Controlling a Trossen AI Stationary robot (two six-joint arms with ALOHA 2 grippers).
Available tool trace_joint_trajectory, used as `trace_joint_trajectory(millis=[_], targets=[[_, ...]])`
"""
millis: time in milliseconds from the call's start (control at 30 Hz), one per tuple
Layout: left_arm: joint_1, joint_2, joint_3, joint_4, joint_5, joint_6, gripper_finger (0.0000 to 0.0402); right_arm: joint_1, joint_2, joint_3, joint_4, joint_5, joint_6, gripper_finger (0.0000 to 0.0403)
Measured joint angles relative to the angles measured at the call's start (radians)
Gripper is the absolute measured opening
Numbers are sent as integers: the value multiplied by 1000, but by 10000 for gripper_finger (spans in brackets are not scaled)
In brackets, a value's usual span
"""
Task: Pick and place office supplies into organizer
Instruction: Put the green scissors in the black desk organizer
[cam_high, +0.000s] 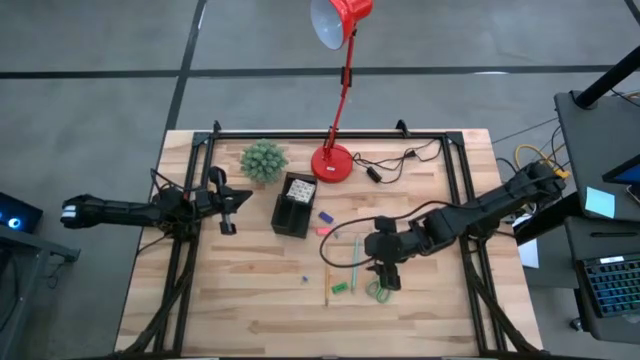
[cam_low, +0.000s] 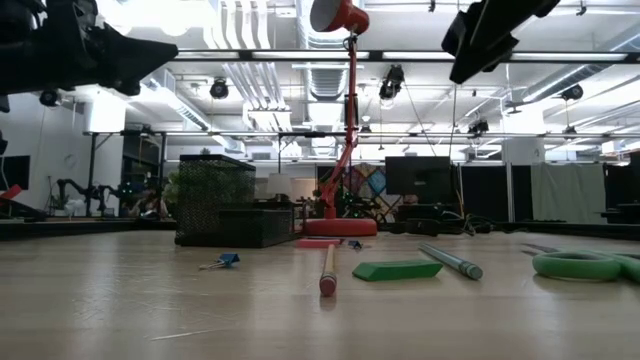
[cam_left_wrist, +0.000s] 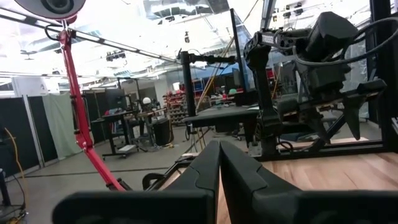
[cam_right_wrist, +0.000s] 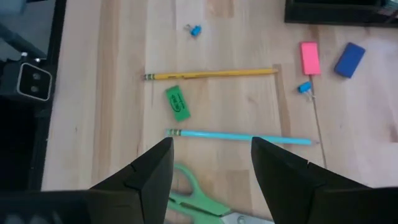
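My right gripper is open and hangs above the table, pointing down over the green-handled scissors and touching nothing. Past its fingers lie a light-blue pencil, a green eraser and a yellow pencil, all flat on the wood. A pink piece and a blue piece lie nearer the black organizer. In the high view the right gripper is just beside the scissors. My left gripper is shut and held level, left of the organizer.
A small green plant and the red lamp's base with its cord stand behind the organizer. Small blue clips lie on the wood. A black frame borders the table. Bare wood stretches along the near edge.
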Motion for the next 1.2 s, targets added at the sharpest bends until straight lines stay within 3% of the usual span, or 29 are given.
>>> trace_joint_trajectory(millis=[700, 933, 1200], targets=[[0, 10, 0, 23, 0, -8, 0, 24, 0, -1, 2, 20, 101, 205], [-1, 13, 0, 40, 0, -9, 0, 84, 10, 0, 8, 99, 235, 205], [0, 19, 0, 40, 0, -10, 0, 160, 42, 2, 26, 125, 240, 205]])
